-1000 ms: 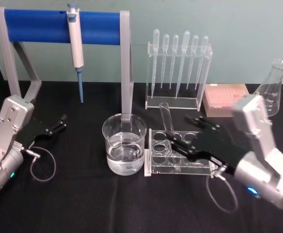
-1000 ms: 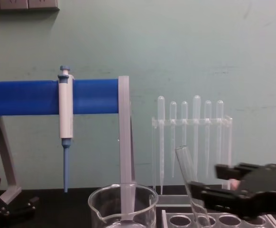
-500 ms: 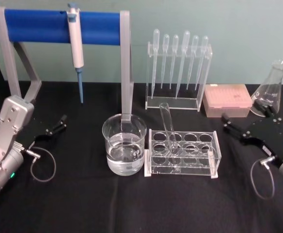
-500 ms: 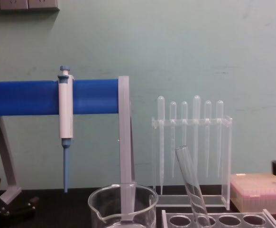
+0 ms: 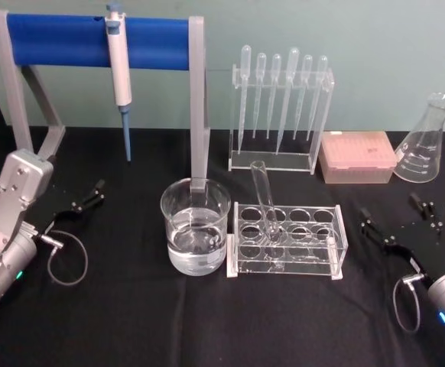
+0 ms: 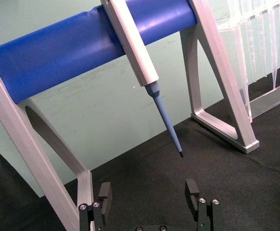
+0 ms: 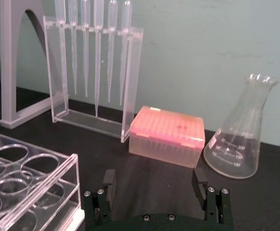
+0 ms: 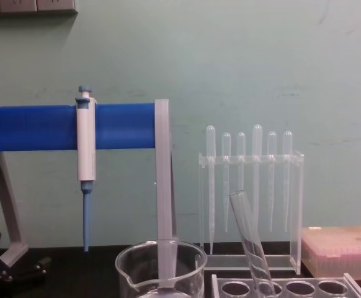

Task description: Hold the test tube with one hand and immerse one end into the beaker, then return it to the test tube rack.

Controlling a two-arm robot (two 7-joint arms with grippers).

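Where the clear rack (image 5: 287,241) stands at table centre: the test tube (image 5: 264,200) sits in a front-left hole, leaning back toward 11 o'clock, rim up, nothing holding it.
Test tube, chest view: tilted (image 8: 250,242), foot down inside the rack (image 8: 292,287).
Beaker: just beside the rack, at 9 o'clock from it (image 5: 195,227); clear liquid fills its lower part; spout rim visible low in chest view (image 8: 160,264).
Right gripper: at 3 o'clock from the rack, well apart from the tube (image 5: 398,219); fingers spread, nothing between them; wrist view agrees, both fingers (image 7: 108,183) set wide.
Left gripper: at 9 o'clock from the beaker, near the stand's foot (image 5: 85,199); fingers spread and empty, per wrist view (image 6: 148,192).
Pipettor: white-and-blue, hangs tip down on the blue bar (image 5: 118,65), 11 o'clock from the beaker.
Stand: grey legs, blue crossbar (image 5: 62,40).
Pipettes: six in a clear holder at 12 o'clock from the rack (image 5: 281,99).
Tip box: pink, at 1 o'clock from the rack (image 5: 358,157).
Flask (image 5: 426,141): conical, clear, at 3 o'clock from the tip box.
Table: black cloth (image 5: 207,321).
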